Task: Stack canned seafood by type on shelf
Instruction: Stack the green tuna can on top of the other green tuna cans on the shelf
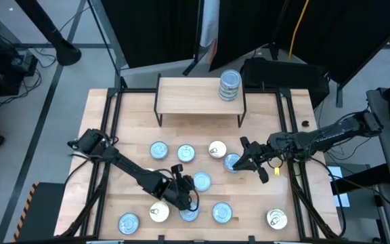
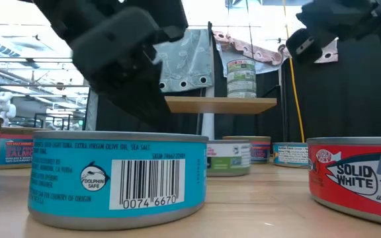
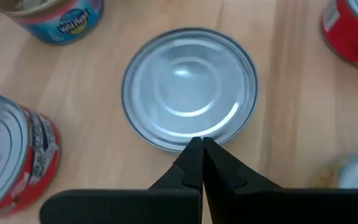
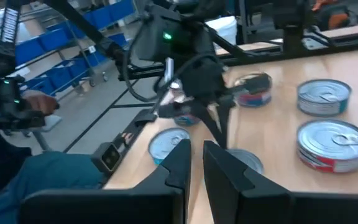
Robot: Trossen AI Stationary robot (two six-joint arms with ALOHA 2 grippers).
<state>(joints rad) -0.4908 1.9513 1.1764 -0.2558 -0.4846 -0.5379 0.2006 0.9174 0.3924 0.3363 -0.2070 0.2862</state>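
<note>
A light wooden desk [image 1: 134, 115] fills the overhead view, with a dark robot arm reaching in from each side. At the middle of the desk's far edge stands the shelf [image 1: 188, 95], a low riser with a light wooden top and thin black legs. A stack of tins [image 1: 229, 85] stands near the right end of the shelf top.

The rest of the canned seafood lies loose on the near half of the desk. A row of four tins runs across the middle, a cream-lidded tin [image 1: 217, 150] among them. More tins sit along the near edge, one of them a cream-lidded tin [image 1: 276, 218] close to the near right corner.

The left end effector [image 1: 191, 203] is low over the near half of the desk at the centre. Its fingers [image 3: 191, 163] are pressed together, holding nothing, with their tips at the rim of a plain silver-topped tin [image 3: 189, 96].

The right end effector [image 1: 243, 163] hangs right of centre, beside a blue-lidded tin [image 1: 231, 162]. Its fingers [image 4: 180, 157] are nearly together, with only a narrow gap, and hold nothing.
</note>
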